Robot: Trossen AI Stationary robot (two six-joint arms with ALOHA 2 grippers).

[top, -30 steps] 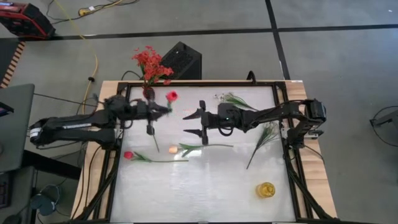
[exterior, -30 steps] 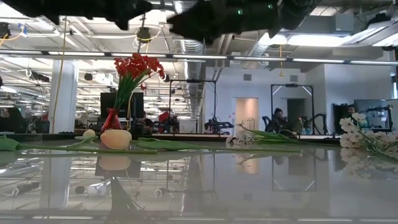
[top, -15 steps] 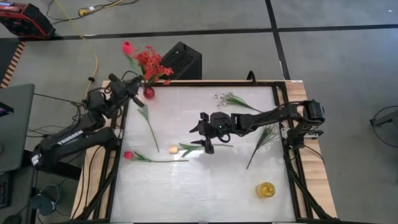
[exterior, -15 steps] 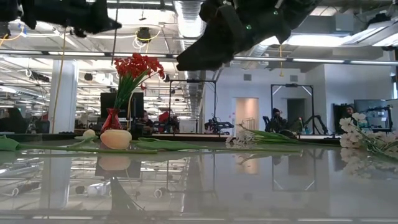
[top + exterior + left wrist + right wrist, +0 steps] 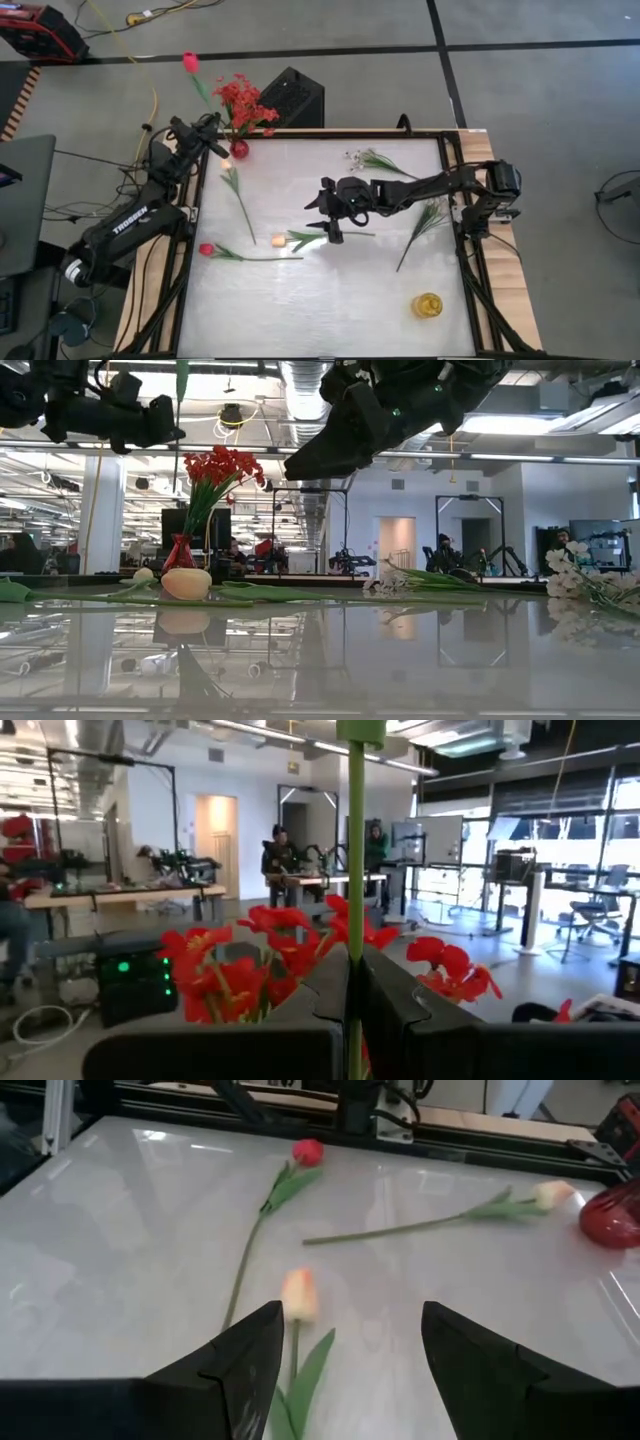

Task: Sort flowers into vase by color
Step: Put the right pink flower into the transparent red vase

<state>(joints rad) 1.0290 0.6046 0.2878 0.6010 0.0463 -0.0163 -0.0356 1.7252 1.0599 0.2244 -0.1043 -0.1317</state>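
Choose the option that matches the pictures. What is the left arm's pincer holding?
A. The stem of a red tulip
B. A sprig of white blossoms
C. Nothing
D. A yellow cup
A. In the left wrist view the left pincer is shut on a green stem, and the high view shows the red tulip raised beside the red vase with its red blooms.

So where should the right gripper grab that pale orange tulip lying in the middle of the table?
Probably on the bare stem just behind the bud, coming straight down. The pale orange tulip lies flat on the table, bud toward the left arm's side, leaf and stem trailing toward the right arm. The right gripper hovers open over it, so the fingers should straddle the thin stem crosswise, sparing the soft bud.
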